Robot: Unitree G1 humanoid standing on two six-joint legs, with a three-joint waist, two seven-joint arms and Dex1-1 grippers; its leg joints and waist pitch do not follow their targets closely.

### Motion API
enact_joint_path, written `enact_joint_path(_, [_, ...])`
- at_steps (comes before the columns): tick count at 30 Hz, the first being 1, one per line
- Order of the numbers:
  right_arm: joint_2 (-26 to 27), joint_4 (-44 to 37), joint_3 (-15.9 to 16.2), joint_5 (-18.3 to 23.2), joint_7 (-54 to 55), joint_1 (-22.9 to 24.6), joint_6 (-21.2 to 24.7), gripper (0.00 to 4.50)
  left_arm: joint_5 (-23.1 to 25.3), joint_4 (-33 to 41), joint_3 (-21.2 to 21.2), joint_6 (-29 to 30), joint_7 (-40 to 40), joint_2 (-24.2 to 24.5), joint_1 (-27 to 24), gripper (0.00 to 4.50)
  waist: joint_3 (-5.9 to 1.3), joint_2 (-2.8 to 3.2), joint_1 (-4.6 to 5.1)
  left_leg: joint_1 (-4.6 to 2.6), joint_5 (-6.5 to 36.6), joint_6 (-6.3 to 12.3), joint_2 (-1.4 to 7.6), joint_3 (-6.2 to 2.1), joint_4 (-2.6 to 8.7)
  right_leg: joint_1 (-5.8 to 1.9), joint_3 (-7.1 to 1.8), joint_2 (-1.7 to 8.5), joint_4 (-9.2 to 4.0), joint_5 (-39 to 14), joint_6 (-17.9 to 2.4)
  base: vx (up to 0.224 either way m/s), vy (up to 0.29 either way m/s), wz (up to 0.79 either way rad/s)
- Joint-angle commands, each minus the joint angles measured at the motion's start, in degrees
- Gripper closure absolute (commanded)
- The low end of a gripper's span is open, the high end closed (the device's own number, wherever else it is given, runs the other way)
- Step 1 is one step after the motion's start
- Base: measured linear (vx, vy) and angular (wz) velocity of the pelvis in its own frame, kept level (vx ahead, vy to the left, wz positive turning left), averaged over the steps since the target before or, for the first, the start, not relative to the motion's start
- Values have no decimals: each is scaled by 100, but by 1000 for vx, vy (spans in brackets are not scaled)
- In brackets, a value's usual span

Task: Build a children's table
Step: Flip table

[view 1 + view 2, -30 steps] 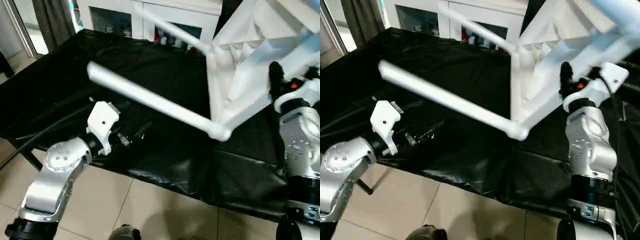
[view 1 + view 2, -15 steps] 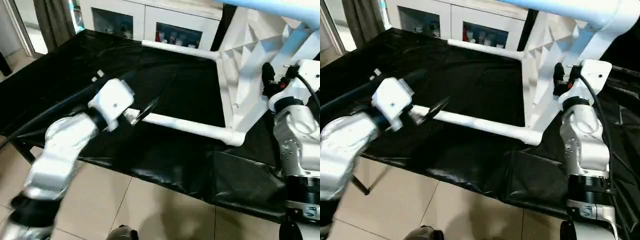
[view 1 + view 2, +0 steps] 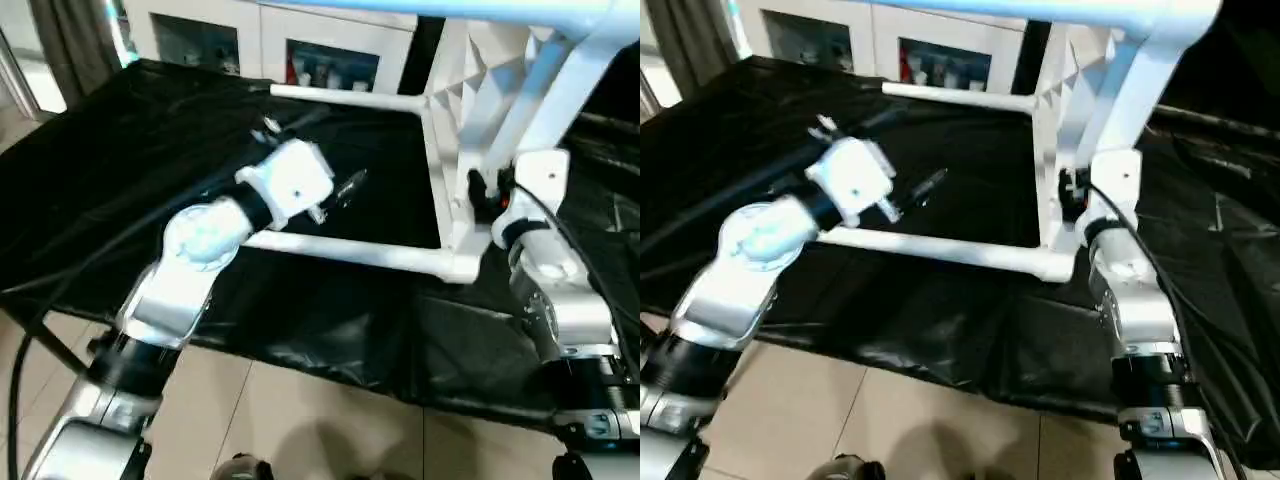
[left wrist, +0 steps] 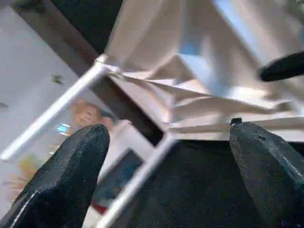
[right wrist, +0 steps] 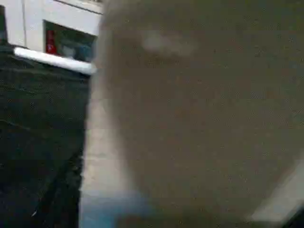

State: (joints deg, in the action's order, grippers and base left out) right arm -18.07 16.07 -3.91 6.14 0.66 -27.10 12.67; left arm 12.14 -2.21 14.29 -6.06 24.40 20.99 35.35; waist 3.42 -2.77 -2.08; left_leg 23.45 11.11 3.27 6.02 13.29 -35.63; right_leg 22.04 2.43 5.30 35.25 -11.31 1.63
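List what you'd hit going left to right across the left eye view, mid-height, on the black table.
Left arm's silver forearm → left gripper, open over the black cloth → tabletop standing on edge with its legs → right gripper at the tabletop's lower edge.

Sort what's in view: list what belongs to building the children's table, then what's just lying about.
Belongs to the job:
- white table top, tipped up on its edge
- near leg, lying across the cloth
- far leg
- upper leg

Just there:
- black cloth over the work surface
- white cabinet behind
- tiled floor
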Motion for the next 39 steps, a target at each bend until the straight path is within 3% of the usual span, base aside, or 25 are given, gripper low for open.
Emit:
enact_joint_path(1, [-13, 228, -121, -90, -16, -64, -119, 143, 318, 32, -4, -373, -264, 90, 222, 0, -418, 46, -7, -286, 1131, -504, 737, -429, 537, -119, -252, 463, -294, 18, -1360, 0, 0, 0])
enact_joint_path(4, [-3, 516, -114, -89, -60, -170, -361, 143, 472, 68, -89, -652, -552, 117, 447, 0, -406, 42, -8, -307, 1259, -547, 747, -424, 545, -113, -249, 463, -299, -73, -1405, 0, 0, 0])
enact_joint_path(10, [35, 788, -120, -41, -257, -288, -620, 194, 871, -4, -268, -1035, -997, 178, 839, 0, -383, -1, 9, -294, 1643, -641, 752, -438, 550, -86, -263, 497, -344, -590, -1344, 0, 0, 0])
enact_joint_path(13, [38, 910, -98, -75, -267, -333, -717, 225, 1147, -124, -268, -1349, -1289, 280, 1019, 0, -386, -26, 2, -289, 1617, -611, 753, -447, 546, -86, -265, 509, -349, -671, -1297, 0, 0, 0])
enact_joint_path(17, [12, 1021, -59, -149, -281, -376, -862, 237, 1576, -399, -217, -1350, -1594, 395, 1242, 0, -392, 10, 12, -307, 1602, -651, 747, -447, 551, -55, -249, 480, -328, -627, -1292, 0, 0, 0])
enact_joint_path(19, [1, 1052, -46, -192, -282, -391, -913, 239, 1697, -492, -222, -1354, -1688, 414, 1315, 0, -399, 0, 14, -306, 1620, -669, 739, -446, 544, -53, -253, 486, -332, -641, -1270, 0, 0, 0])
enact_joint_path(23, [-50, 1078, -45, -272, -278, -476, -1051, 241, 2214, -1049, -157, -925, -1942, 489, 1783, 0, -402, 14, 7, -298, 1491, -621, 730, -443, 534, -58, -254, 484, -320, -477, -1333, 0, 0, 0])
enact_joint_path(25, [-59, 1055, -27, -283, -297, -483, -1079, 241, 2198, -1253, -134, -945, -1933, 470, 1865, 0, -406, 9, -6, -291, 1431, -581, 732, -443, 531, -68, -253, 498, -318, -400, -1364, 0, 0, 0])
enact_joint_path(26, [-66, 1035, -12, -300, -300, -488, -1100, 241, 2238, -1365, -131, -916, -1998, 445, 1920, 0, -411, 85, -19, -288, 1350, -573, 734, -451, 528, -77, -255, 501, -296, -263, -1394, 0, 0, 0])
enact_joint_path(28, [-81, 1003, 6, -323, -304, -487, -1123, 241, 2163, -1424, -168, -890, -2006, 385, 1953, 0, -427, 38, -6, -290, 1262, -544, 730, -434, 524, -87, -242, 474, -280, -51, -1452, 0, 0, 0])
enact_joint_path(29, [-109, 960, 24, -352, -313, -478, -1166, 241, 1973, -1486, -236, -933, -1957, 280, 1974, 27, -434, 82, -23, -285, 1164, -500, 728, -435, 514, -99, -241, 490, -265, 85, -1509, 0, 0, 0])
enact_joint_path(31, [-127, 930, 30, -365, -322, -472, -1183, 241, 1885, -1518, -260, -947, -1938, 231, 1982, 34, -442, 55, -26, -281, 1041, -421, 730, -420, 501, -109, -236, 483, -251, 290, -1589, 0, 0, 0])
enact_joint_path(32, [-171, 867, 37, -388, -351, -463, -1202, 241, 1767, -1504, -294, -883, -1886, 162, 1957, 34, -440, 76, -30, -274, 1000, -368, 730, -421, 500, -119, -234, 483, -248, 361, -1619, 0, 0, 0])
enact_joint_path(35, [-236, 841, 17, -419, -385, -476, -1220, 241, 1706, -1509, -316, -838, -1897, 107, 1956, 70, -434, 41, -43, -268, 995, -243, 733, -409, 485, -136, -241, 505, -263, 297, -1690, 0, 0, 0])
enact_joint_path(39, [-290, 864, -38, -417, -398, -533, -1241, 241, 1618, -1484, -313, -798, -1819, 47, 1919, 101, -425, 49, -57, -268, 974, -173, 743, -409, 479, -136, -246, 510, -273, 153, -1695, 0, 0, 0])
